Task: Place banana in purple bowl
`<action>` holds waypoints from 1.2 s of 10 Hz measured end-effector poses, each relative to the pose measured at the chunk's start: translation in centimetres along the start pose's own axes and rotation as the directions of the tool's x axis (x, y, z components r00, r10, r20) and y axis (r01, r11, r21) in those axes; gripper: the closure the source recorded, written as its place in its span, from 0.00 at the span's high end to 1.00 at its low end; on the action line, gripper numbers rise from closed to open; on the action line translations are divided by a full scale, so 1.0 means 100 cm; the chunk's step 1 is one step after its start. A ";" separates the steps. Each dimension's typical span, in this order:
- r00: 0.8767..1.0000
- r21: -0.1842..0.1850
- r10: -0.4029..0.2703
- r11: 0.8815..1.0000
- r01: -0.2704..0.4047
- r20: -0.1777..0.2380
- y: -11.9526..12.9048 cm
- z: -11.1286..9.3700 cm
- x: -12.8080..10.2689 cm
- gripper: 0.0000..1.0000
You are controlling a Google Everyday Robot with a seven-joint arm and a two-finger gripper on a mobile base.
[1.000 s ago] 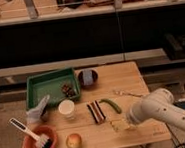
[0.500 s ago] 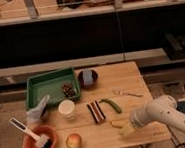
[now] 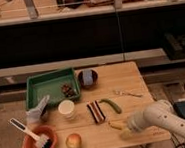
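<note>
The small yellow banana (image 3: 115,124) lies on the wooden table (image 3: 132,79) near its front edge, right of centre. My gripper (image 3: 124,131), at the end of the white arm (image 3: 156,119) that reaches in from the right, sits right at the banana's near end and hides part of it. The dark purple bowl (image 3: 88,79) stands at the back middle of the table, beside the green tray, with a pale blue object inside it. It is well away from the gripper.
A green tray (image 3: 47,86) holds dark pieces at the back left. A white cup (image 3: 66,108), a striped block (image 3: 95,111), a green cucumber piece (image 3: 110,105) and a fork (image 3: 127,93) lie mid-table. An orange bowl (image 3: 31,144) with a brush, an apple (image 3: 73,141) and a grey cloth (image 3: 37,113) sit front left.
The arm has come down and a little to the left, bringing the gripper onto the banana near the front edge. Nothing else has moved.
</note>
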 end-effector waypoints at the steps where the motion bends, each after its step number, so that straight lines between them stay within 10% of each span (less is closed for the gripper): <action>1: 1.000 0.004 -0.001 1.000 0.001 0.005 -0.002 0.001 -0.001 0.26; 4: 1.000 0.009 0.001 1.000 -0.001 0.010 -0.003 0.002 -0.001 0.01; 7: 0.999 0.029 0.049 0.998 -0.049 -0.018 -0.001 -0.013 0.007 0.00; 12: 0.975 0.083 0.186 0.981 -0.176 -0.120 0.016 -0.108 0.079 0.00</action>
